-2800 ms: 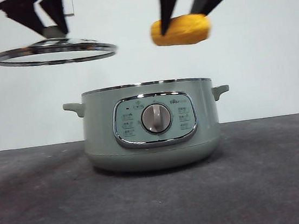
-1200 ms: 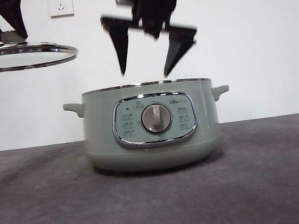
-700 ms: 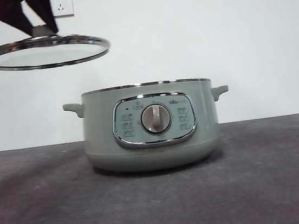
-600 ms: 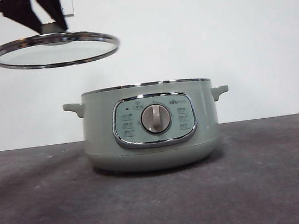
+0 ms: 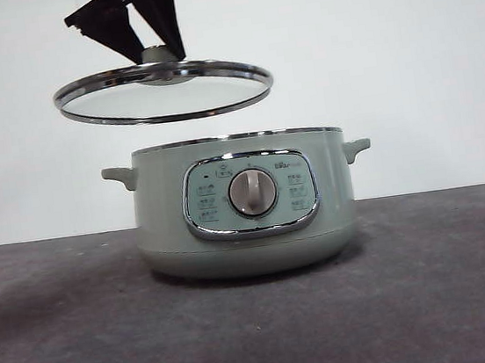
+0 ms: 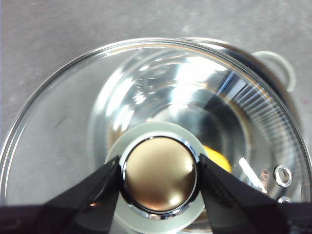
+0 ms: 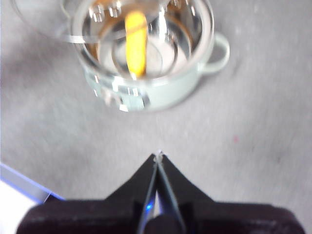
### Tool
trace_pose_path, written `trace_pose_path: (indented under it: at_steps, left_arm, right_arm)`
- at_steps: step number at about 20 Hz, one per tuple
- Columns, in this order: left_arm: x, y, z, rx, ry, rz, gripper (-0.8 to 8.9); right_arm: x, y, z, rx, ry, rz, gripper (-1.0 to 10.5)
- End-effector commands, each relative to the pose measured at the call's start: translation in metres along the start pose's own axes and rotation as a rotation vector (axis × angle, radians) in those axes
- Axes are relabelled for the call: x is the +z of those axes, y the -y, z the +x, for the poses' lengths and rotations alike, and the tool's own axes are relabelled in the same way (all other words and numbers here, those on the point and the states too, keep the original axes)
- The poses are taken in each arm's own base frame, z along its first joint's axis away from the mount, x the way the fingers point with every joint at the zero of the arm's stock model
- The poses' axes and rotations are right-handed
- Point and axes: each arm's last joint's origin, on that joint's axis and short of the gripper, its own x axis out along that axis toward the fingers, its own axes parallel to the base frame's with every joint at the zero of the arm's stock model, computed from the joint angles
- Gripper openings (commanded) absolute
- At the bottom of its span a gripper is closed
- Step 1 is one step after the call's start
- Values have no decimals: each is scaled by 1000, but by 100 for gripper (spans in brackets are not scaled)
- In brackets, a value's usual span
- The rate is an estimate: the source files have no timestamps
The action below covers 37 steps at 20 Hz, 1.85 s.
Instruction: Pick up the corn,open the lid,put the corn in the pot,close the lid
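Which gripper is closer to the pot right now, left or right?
Left. The left gripper holds the lid by its knob just above the pot, off to one side. The right gripper is shut, high and well away from the pot.

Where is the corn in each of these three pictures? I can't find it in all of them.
Front view: the corn is not visible; the pot wall hides its inside.
Left wrist view: a yellow sliver of the corn shows through the lid, inside the pot.
Right wrist view: the corn lies inside the open pot.
Shared landmark: the pot's pale green side handle, seen in all three views.
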Motion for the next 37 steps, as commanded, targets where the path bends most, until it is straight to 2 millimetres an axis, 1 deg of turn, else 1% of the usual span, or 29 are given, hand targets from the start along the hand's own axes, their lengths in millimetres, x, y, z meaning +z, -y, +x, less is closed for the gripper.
trace_pose_path:
  at_steps: [1, 3, 5, 7, 10, 14, 18, 24, 31, 34, 37]
  left_arm:
    - [4, 8, 3, -15, 22, 3, -9]
    - [3, 13, 13, -27, -5, 13, -9]
    - [2, 18, 22, -37, -23, 22, -9]
    - [2, 24, 28, -46, -29, 32, -9]
    - [3, 31, 34, -59, -25, 48, -9]
    - [3, 40, 43, -73, -35, 62, -9]
    - [1, 43, 59, -75, -65, 67, -9]
    - [2, 43, 75, -73, -62, 70, -9]
    - [-4, 42, 103, -73, -110, 68, -9]
    - [-5, 41, 110, -66, -118, 69, -9]
    - [-5, 41, 112, -65, -119, 77, -9]
  right_arm:
    - [-23, 2, 9, -5, -31, 42, -12]
    - [-42, 4, 13, -8, -48, 77, -12]
    - [-55, 6, 12, -10, -51, 101, -11]
    - [-64, 9, 9, -8, -39, 120, -12]
    - [-72, 12, 0, 0, -4, 134, -12]
    - [-77, 14, -8, 6, 18, 155, -12]
    - [-79, 14, -9, 4, 12, 155, -12]
    - [-81, 15, -9, 0, -6, 152, -12]
    - [-82, 15, -9, -1, -11, 151, -12]
    - [-82, 15, -9, -3, -16, 150, -12]
    - [-82, 15, -9, -20, -11, 150, -12]
